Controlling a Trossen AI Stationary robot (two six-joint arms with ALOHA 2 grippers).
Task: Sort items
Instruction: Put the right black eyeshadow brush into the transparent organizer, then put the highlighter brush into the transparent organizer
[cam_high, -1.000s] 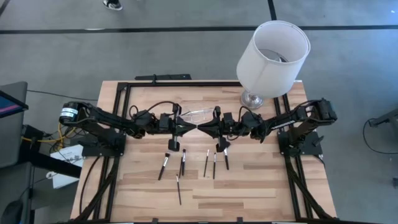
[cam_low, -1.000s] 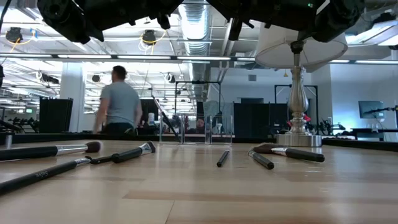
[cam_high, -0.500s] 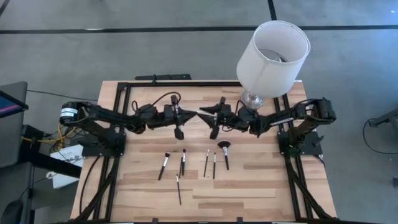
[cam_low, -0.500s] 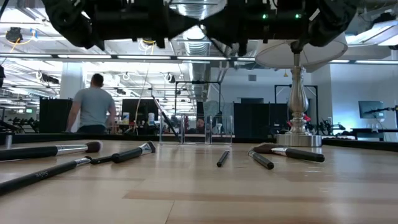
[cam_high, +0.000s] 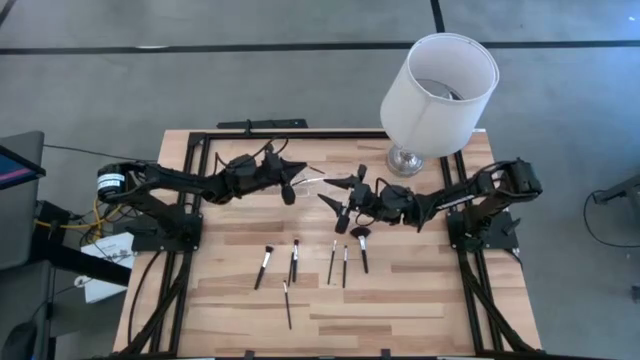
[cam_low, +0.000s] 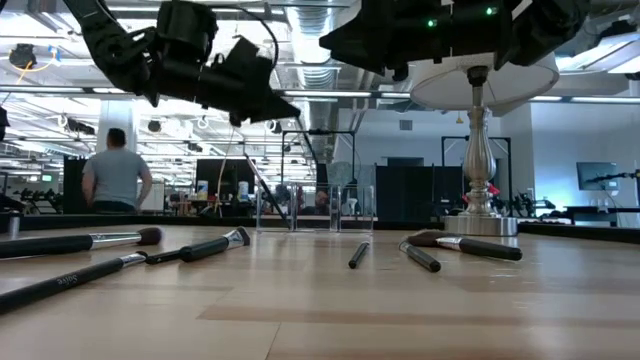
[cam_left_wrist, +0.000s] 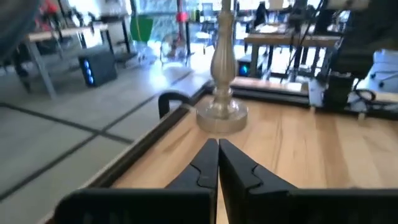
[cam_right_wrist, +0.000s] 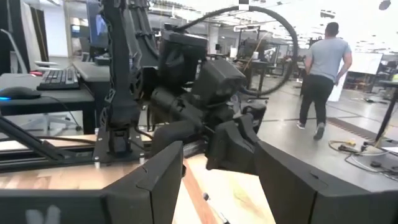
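Note:
Several slim black-handled makeup brushes (cam_high: 294, 260) lie flat on the wooden table (cam_high: 420, 300), near its middle. One of them, with a fluffy head (cam_high: 359, 236), lies at the right of the group. In the low view they lie spread across the boards (cam_low: 200, 247). My left gripper (cam_high: 300, 169) hangs shut above the table, left of centre toward the far edge, and tips downward in the low view (cam_low: 285, 108). My right gripper (cam_high: 331, 191) stands open above the table just right of centre, facing the left arm with nothing between its fingers (cam_right_wrist: 165, 171). The left one holds a thin brush; the right one touches none.
A big white-shaded lamp (cam_high: 437, 90) stands at the far right, and its silvery base (cam_left_wrist: 222, 115) shows ahead of the left gripper. A small clear container (cam_low: 315, 208) stands near the far middle. Black frame rails (cam_high: 200, 150) run along the table's edges. A person (cam_low: 115, 180) walks in the room behind.
The two grippers met tip to tip above the table's centre and have drawn apart. My left gripper has gone toward the far-left and tipped downward. My right gripper has opened and backed slightly toward the right. The brushes on the table have stayed where they were.

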